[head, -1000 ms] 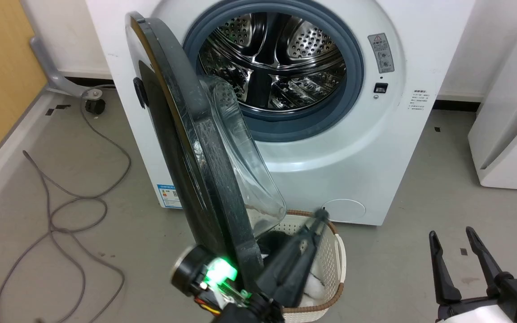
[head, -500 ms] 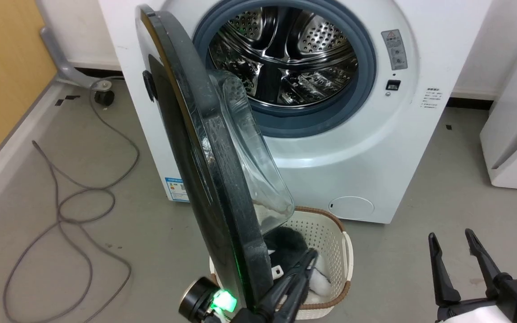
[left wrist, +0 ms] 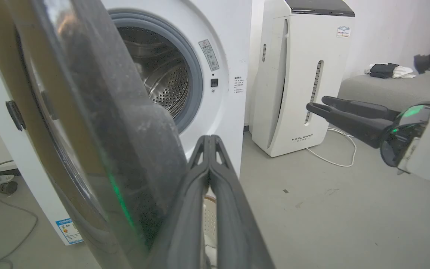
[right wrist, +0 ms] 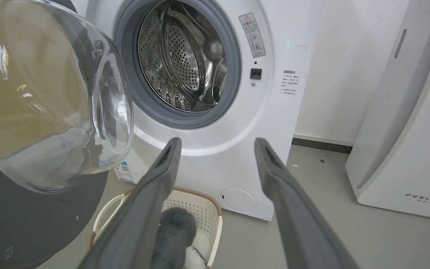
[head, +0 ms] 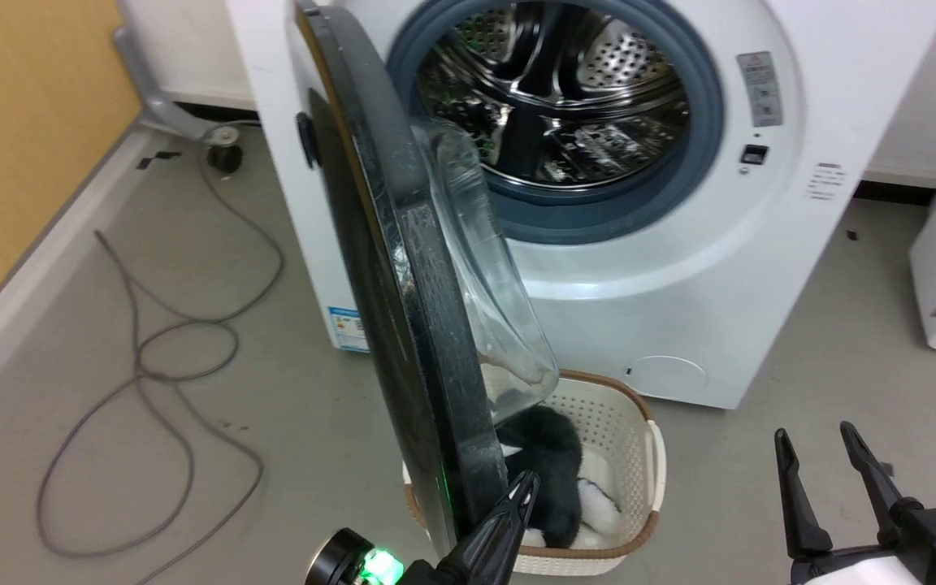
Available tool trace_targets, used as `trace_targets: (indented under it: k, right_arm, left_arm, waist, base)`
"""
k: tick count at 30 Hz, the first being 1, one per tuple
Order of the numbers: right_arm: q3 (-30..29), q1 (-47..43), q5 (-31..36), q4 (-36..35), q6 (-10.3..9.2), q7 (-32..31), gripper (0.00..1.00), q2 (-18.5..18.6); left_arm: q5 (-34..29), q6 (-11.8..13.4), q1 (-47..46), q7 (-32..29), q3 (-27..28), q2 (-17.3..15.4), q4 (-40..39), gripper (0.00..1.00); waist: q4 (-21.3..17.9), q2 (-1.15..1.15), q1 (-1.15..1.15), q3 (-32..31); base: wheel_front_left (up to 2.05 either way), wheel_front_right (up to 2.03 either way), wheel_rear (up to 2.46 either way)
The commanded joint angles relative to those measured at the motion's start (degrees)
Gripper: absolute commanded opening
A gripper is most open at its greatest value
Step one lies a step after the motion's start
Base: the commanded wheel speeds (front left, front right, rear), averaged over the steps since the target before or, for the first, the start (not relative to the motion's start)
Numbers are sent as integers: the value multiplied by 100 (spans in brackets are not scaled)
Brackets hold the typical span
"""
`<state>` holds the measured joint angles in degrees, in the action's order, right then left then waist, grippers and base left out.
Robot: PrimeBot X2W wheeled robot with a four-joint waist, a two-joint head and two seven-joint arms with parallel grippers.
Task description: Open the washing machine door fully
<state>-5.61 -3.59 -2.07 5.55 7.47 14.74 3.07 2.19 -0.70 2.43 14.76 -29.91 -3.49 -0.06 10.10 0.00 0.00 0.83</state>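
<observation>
Glossy black washing machine door [head: 423, 309], its clear glass bowl [head: 494, 280] bulging toward the drum, stands edge-on; left tool [head: 523, 483] pinched closed beside its rim, right tool [head: 814, 432] spread, empty.

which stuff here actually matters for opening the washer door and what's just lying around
Job: washing machine door; washing machine; left gripper, shut beside the door's edge.
Lying about: laundry basket; grey cable; white FEELBAIRD appliance; right gripper, open, idle.
</observation>
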Motion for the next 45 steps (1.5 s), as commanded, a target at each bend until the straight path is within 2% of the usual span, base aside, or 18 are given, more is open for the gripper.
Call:
trace_targets:
  k: [1, 16, 25, 32, 45]
  right_arm:
    - [3, -16, -39, 24, 2, 26, 100, -19]
    - [-52, 9, -56, 72, 2, 26, 100, -19]
    - [-65, 67, -25, 110, 2, 26, 100, -19]
    - [-98, 117, 20, 106, 2, 26, 100, -19]
    - [-115, 343, 211, 131, 2, 26, 100, -19]
  left_arm:
    - [-8, 14, 77, 24, 82, -19, 34, 0]
    - [-84, 31, 322, 24, 322, -151, -165, 0]
    - [-68, 106, 274, 24, 678, -284, -143, 0]
    - [68, 252, 232, 24, 1255, -380, -155, 0]
    - [354, 208, -200, 24, 2596, -463, 126, 0]
  waist:
    - [95, 0, 0, 15]
    - [927, 0, 0, 67]
    - [1371, 0, 0, 138]
    - [1531, 0, 0, 229]
    - [1500, 0, 0, 640]
  base:
    - [0, 0, 0]
    - [0, 0, 0]
    - [0, 0, 0]
    - [0, 0, 0]
    - [0, 0, 0]
